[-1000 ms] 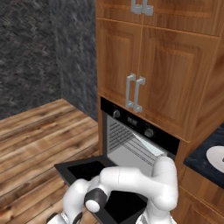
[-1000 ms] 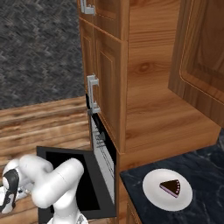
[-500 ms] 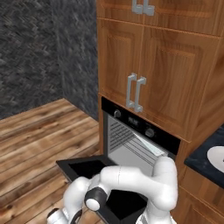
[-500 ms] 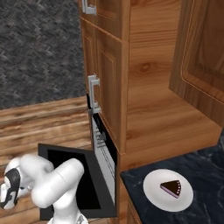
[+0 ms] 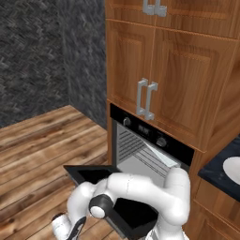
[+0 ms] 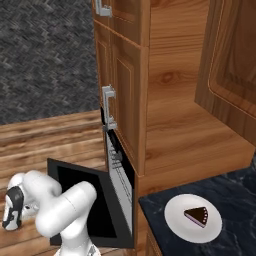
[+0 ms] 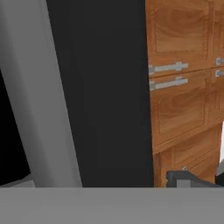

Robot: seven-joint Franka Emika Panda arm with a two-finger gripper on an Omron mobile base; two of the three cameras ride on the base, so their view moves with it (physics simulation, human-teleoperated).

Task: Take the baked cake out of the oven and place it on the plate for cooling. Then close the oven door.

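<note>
The cake (image 6: 196,215) already sits on the plate (image 6: 175,222) near the front edge of the dark table (image 6: 235,190), so the step in hand looks like closing the door (image 6: 82,200), which hangs open, roughly flat, in front of the oven (image 5: 145,157). The gripper (image 6: 11,220) is low by the door's outer edge, jaws wide apart and holding nothing.

To do it well, I would bring the gripper under the free edge by the grey bar handle (image 7: 41,109), push up and toward the oven in an arc about the hinge, and keep contact near the middle of the bar so the door does not twist.

The fingertips are hard to make out in either base view. Whether the gripper touches the door I cannot tell. In the left base view the arm covers much of the door, and the plate is cut off at the right edge.
</note>
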